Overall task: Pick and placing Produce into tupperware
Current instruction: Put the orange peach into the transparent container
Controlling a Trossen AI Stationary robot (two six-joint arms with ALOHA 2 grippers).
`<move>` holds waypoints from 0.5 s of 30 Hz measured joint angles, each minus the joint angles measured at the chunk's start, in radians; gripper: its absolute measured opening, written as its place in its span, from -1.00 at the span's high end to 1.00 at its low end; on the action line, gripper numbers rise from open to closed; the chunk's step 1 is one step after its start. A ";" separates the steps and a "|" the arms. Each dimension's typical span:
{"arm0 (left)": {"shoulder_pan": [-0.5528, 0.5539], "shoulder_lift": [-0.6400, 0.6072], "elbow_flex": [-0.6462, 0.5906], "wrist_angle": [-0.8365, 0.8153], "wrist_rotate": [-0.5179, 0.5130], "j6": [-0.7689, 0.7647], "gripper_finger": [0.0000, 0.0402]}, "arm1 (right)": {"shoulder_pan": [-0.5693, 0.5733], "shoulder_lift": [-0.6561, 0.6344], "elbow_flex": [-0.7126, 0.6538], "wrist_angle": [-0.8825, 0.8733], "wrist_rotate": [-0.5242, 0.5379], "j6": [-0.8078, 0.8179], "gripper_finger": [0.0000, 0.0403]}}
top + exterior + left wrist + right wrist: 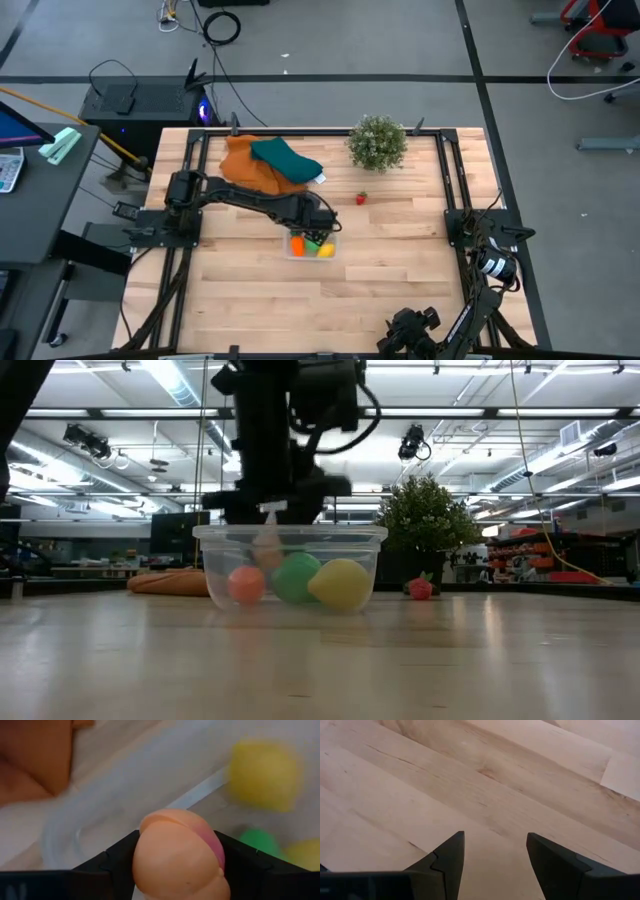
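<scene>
Colours on the pale wood table (400, 270)

The clear tub (290, 538) holds orange (246, 584), green (294, 577) and yellow (342, 584) toy produce. A peach-coloured piece (180, 855) sits between the black fingers (117, 865) of the left gripper (177, 870). A red piece (361, 198) lies apart. An orange cloth (243, 163), a teal cloth (287, 160) and a green plant (378, 143) are also there.

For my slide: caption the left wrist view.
Left gripper holds a peach over the tub.
</scene>
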 joint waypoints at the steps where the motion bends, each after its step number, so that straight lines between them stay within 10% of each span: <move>1: -0.005 0.000 -0.019 0.006 -0.006 -0.011 -0.20 | 0.000 0.000 0.000 0.000 0.000 0.000 0.10; 15: -0.014 -0.005 -0.050 0.127 -0.069 -0.025 -0.33 | 0.000 0.000 0.000 0.000 0.000 0.000 0.10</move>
